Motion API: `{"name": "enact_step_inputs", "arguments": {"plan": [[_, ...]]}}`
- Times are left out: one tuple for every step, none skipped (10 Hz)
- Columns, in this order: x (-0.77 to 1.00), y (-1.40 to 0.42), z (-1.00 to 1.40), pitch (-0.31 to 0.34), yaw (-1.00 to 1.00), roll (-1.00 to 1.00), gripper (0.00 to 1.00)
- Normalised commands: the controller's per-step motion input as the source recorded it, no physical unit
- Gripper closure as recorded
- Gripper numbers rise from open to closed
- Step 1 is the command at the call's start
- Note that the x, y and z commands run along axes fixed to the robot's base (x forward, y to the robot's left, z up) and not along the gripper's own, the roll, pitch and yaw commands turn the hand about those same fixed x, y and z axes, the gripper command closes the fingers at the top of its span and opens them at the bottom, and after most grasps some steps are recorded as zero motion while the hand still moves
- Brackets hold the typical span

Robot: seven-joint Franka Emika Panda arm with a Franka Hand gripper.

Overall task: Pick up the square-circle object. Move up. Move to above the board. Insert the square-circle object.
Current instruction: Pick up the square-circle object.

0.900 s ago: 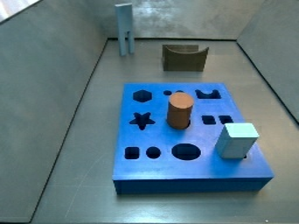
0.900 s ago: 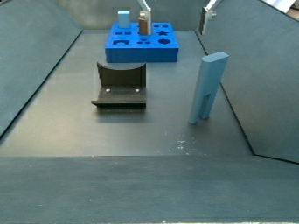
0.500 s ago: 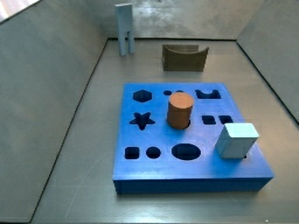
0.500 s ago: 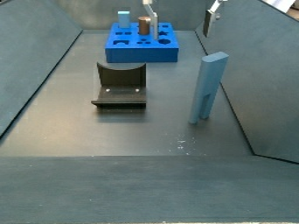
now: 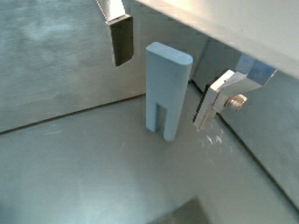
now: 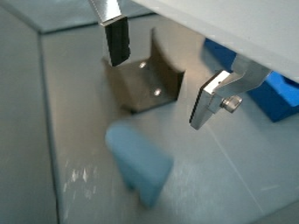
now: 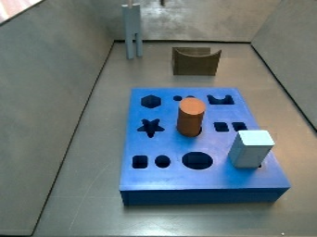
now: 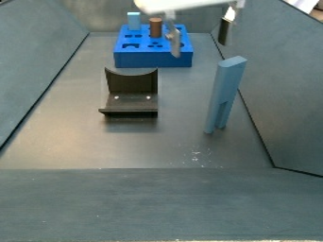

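Observation:
The square-circle object [image 8: 225,95] is a tall slim grey-blue block with a split lower end. It stands upright on the floor near the wall and shows in both side views [image 7: 130,28]. My gripper [image 8: 202,26] is open and empty, above the object and a little to the board's side of it. In both wrist views the block [image 5: 167,92] [image 6: 140,162] lies below the gap between the fingers [image 5: 121,39], untouched. The board [image 7: 235,180] is a bright-blue slab with dark cut-outs, far from the object; a corner of it shows in a wrist view [image 6: 278,94].
An orange-brown cylinder [image 7: 190,118] and a pale mint cube [image 7: 251,148] stand on the board. The dark fixture [image 8: 128,93] stands on the floor between the board and the object, also seen in a wrist view [image 6: 146,79]. Grey walls enclose the floor.
My gripper and arm have come down and forward into the side view, towards the square-circle object. The block, board and other pieces have not moved.

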Motion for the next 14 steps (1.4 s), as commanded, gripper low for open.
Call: {"name": "enact_step_inputs", "arguments": {"plan": [[-0.68, 0.31, -0.24, -0.066, 0.47, 0.01, 0.00], [-0.65, 0.09, -0.20, -0.079, 0.54, 0.06, 0.00], [-0.52, 0.02, -0.14, -0.069, 0.66, 0.05, 0.00], [-0.47, 0.11, -0.08, -0.050, 0.64, 0.05, 0.00], [-0.15, 0.15, -0.08, -0.020, 0.38, 0.01, 0.00], [0.17, 0.09, -0.07, 0.000, 0.04, 0.00, 0.00], [0.43, 0.06, -0.08, 0.000, 0.00, -0.01, 0.00], [0.41, 0.08, -0.12, 0.000, 0.00, -0.02, 0.00], [0.18, 0.14, -0.21, 0.000, 0.00, 0.00, 0.00], [0.10, 0.14, -0.27, 0.000, 0.00, 0.00, 0.00], [0.00, 0.16, -0.27, 0.000, 0.01, 0.00, 0.00], [0.00, 0.10, -0.19, 0.000, 0.00, 0.00, 0.00], [0.00, 0.10, -0.17, 0.000, 0.00, 0.00, 0.00], [0.00, 0.03, -0.16, 0.000, 0.00, -0.01, 0.00]]}}
